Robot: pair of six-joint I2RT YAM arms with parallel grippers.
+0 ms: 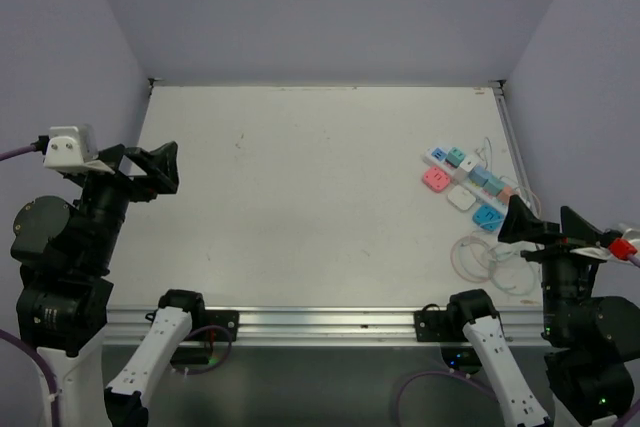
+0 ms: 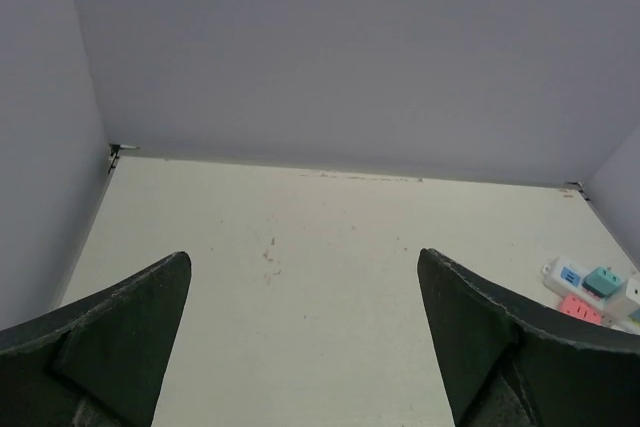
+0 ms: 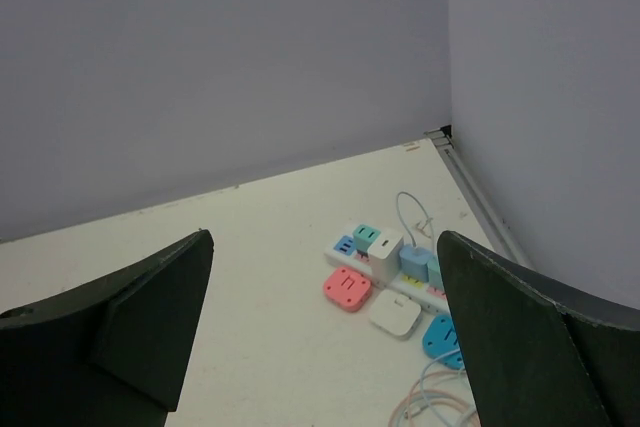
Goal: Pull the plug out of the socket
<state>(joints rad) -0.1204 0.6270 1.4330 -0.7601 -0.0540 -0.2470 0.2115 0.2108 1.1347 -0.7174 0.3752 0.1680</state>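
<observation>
The table [image 1: 300, 207] carries the socket [image 1: 436, 156] at its far right side, near the right gripper [image 1: 539, 205], whose fingers are spread and empty. The left gripper [image 2: 303, 257], likewise spread, hangs well apart.

Risk: the unanchored strip lifts with the white plug [image 3: 385, 252] unless braced.

Risk: the loose pink adapter [image 3: 346, 287] beside it is mistaken for a seated plug.

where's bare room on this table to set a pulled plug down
The left and middle of the table are bare, from the left wall to the pink adapter. Crowded: the right edge, with the socket, white adapter, blue adapter and coiled cord.
</observation>
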